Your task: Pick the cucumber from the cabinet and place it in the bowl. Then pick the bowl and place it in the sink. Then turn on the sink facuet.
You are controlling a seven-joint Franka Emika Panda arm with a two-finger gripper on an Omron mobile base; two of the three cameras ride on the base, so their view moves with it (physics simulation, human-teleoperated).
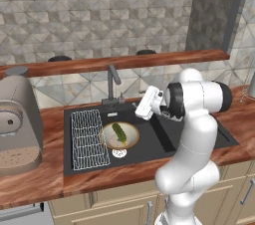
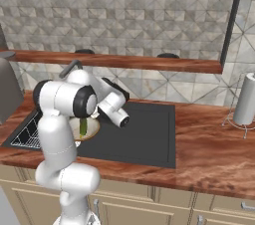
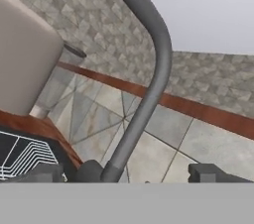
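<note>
The white arm rises from the base, bends at the elbow over the front counter edge and reaches its hand toward the sink faucet (image 1: 112, 85). In the hand view the gripper (image 3: 131, 172) stands wide open with nothing held, its two dark fingertips (image 3: 208, 172) on either side of the base of the faucet's grey stem, which curves up through the picture. The cucumber (image 1: 119, 132) lies inside the bowl (image 1: 130, 137), and the bowl sits on the floor of the black sink (image 1: 164, 134), just right of a wire rack (image 1: 88, 139). The counter (image 1: 40, 181) is reddish wood, the wall behind tiled in grey triangles below a wooden ledge (image 1: 149, 59); a paper towel roll (image 2: 245, 100) stands at the right.
</note>
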